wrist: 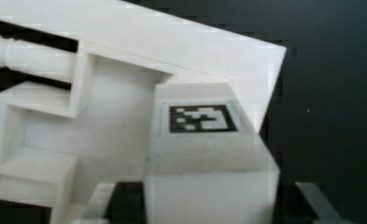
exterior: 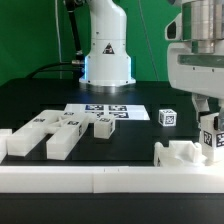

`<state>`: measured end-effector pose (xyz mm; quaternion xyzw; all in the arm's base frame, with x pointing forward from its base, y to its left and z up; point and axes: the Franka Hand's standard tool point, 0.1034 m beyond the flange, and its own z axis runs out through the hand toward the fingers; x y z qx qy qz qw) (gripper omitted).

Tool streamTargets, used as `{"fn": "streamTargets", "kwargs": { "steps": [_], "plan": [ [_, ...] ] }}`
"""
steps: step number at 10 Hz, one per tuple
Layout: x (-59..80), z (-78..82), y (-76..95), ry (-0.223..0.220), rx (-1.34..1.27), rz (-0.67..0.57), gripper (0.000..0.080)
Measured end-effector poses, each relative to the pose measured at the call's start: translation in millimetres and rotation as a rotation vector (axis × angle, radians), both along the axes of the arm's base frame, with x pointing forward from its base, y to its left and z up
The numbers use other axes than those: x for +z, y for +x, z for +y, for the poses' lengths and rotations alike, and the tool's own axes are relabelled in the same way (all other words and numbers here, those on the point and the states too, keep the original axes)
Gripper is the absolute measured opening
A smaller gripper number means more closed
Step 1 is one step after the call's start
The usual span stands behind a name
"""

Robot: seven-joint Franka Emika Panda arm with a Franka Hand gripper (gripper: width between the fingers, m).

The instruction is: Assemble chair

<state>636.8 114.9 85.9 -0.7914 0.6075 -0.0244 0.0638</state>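
Assembly is judged to be at an early stage. No recognisable chair has been formed, and most of the white parts are laid loose on the black table [exterior: 40,100].

One joint is in hand at the exterior view's right. There the gripper [exterior: 208,125] is positioned low over a slotted part [exterior: 183,155], which is seated against the long white border rail [exterior: 90,180]. In the wrist view a tagged bar [wrist: 206,150] is seen between the fingers [wrist: 105,205]. The fingers are judged to be pinching this bar rather than standing spread. The contact on one side is not clearly shown. The tagged bar is held against the slotted part. Whether it is fully seated cannot be told.

Remaining work, as judged: this joint is to be completed, and every loose part is to be collected and fitted.

Parts count, exterior view:
- Tagged bar in the gripper: one.
- Slotted part at the rail: one.
- Small tagged cube [exterior: 167,117], alone near the middle of the table: one.
- Loose group at the exterior view's left: a far-left block [exterior: 14,142], a cluster of long slabs [exterior: 60,137] and a short block [exterior: 101,127]. At least three pieces are counted. The edges inside the cluster cannot be separated with certainty.
- Marker board [exterior: 85,110], not a chair part: one.
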Motion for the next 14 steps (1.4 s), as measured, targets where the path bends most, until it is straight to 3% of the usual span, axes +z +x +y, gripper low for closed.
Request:
{"fn": "streamTargets", "kwargs": {
  "steps": [2, 3, 4, 5, 6, 14],
  "plan": [
    [-0.5, 0.2, -0.3, -0.005, 0.043, -0.002, 0.0291],
    [-0.6, 0.3, -0.3, -0.007, 0.060, -0.003, 0.0466],
    [-0.6, -0.1, -0.4, -0.013, 0.109, -0.006, 0.0583],
    [-0.5, 0.3, -0.4, -0.025, 0.212, -0.013, 0.0583],
    [0.0, 2.8, -0.3, -0.035, 0.308, -0.021, 0.0636],
    [1.5, 4.3, 2.1, -0.118, 0.953, -0.085, 0.0649]
  ]
}}
